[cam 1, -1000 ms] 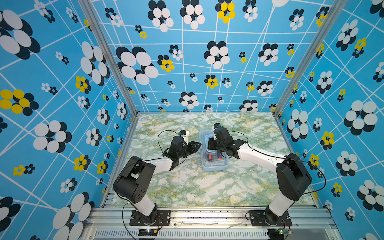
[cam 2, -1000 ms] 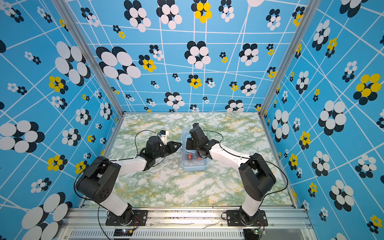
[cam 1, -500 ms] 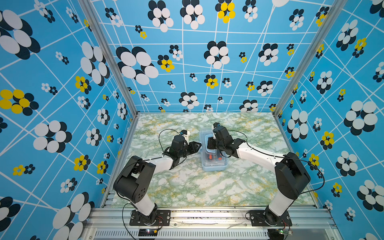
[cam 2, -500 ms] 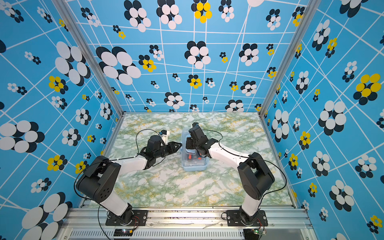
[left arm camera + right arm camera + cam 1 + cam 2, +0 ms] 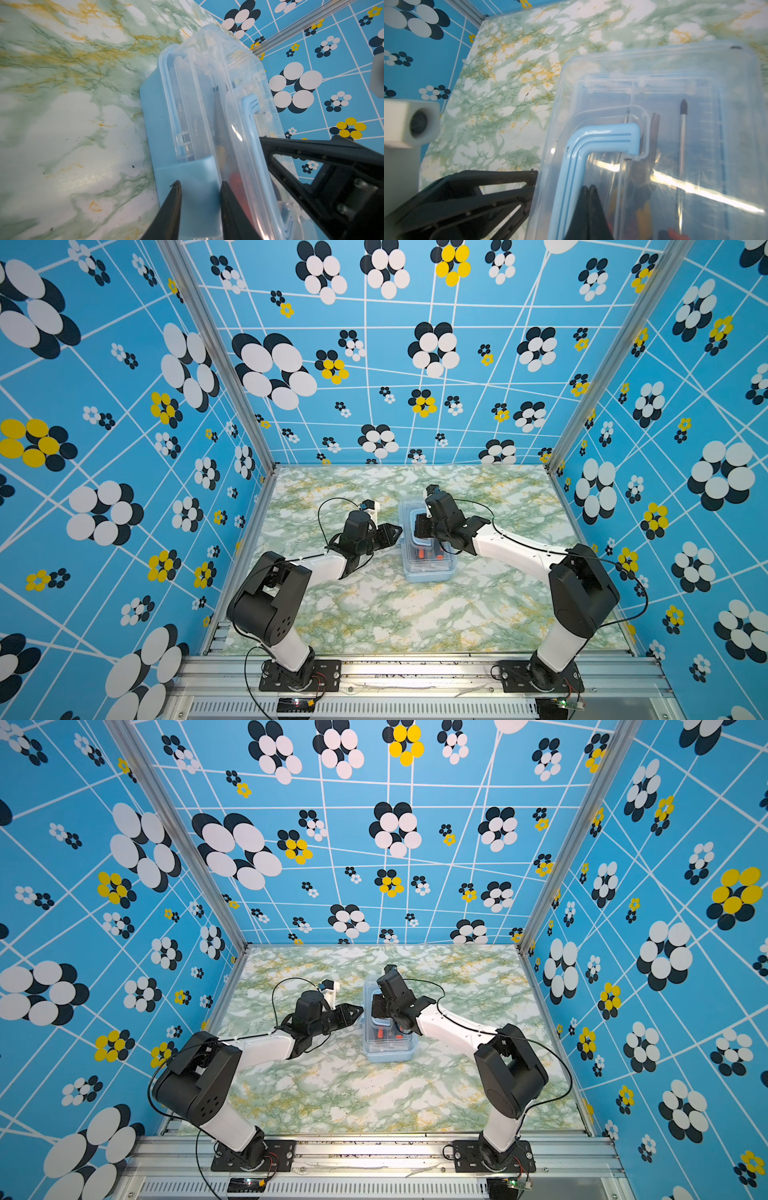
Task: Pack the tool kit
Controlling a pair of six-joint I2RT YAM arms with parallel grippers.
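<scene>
The tool kit (image 5: 428, 568) (image 5: 388, 1048) lies mid-table, a light-blue box with its clear lid down. Through the lid I see orange-handled screwdrivers (image 5: 432, 553), a chrome-shafted screwdriver (image 5: 682, 124) and yellow-handled pliers (image 5: 643, 209). My left gripper (image 5: 398, 529) (image 5: 360, 1011) (image 5: 199, 185) is at the box's left side, open, its tips against the blue latch (image 5: 197, 172). My right gripper (image 5: 419, 529) (image 5: 374, 1011) (image 5: 589, 187) is shut and empty, its tip resting on the lid just inside the blue handle (image 5: 602, 135) (image 5: 252, 116).
The marble tabletop (image 5: 374, 614) is walled by blue flowered panels with aluminium corner posts (image 5: 552, 464). Both arms reach in from the front rail (image 5: 415, 668) and meet at the box. The left arm's white camera block (image 5: 411, 124) hangs close to the box's left side.
</scene>
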